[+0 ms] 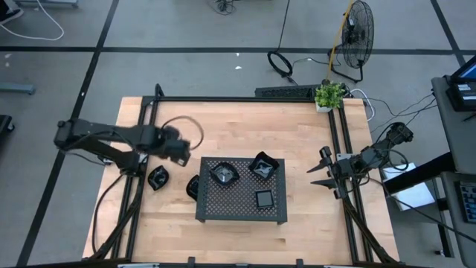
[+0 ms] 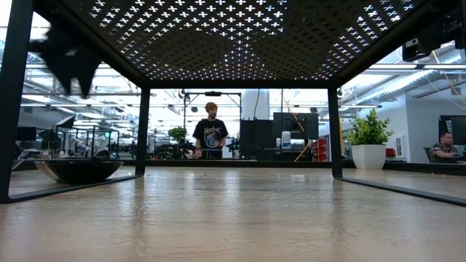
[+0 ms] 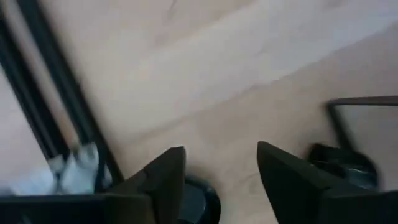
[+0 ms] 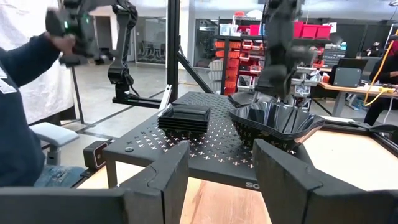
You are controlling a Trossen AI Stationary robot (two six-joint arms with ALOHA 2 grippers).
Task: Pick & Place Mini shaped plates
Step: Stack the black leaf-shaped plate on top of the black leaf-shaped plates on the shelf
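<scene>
Three mini plates [image 1: 224, 174] on tray [image 1: 242, 210], two plates [image 1: 158, 178] on table left of it

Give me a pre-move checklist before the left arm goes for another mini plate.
1. Left tool open and empty: ok; its fingers stand apart with bare table between them.
2. Plates left off the tray: ok; one on the table below the left tool, another against the tray's left edge.
3. Room on the tray: ok; three plates sit toward the back and right, the front-left is bare.
4. Right tool clear of the tray: ok; parked open at the table's right edge.
5. Exact height of left tool above plate: cannot tell.
</scene>
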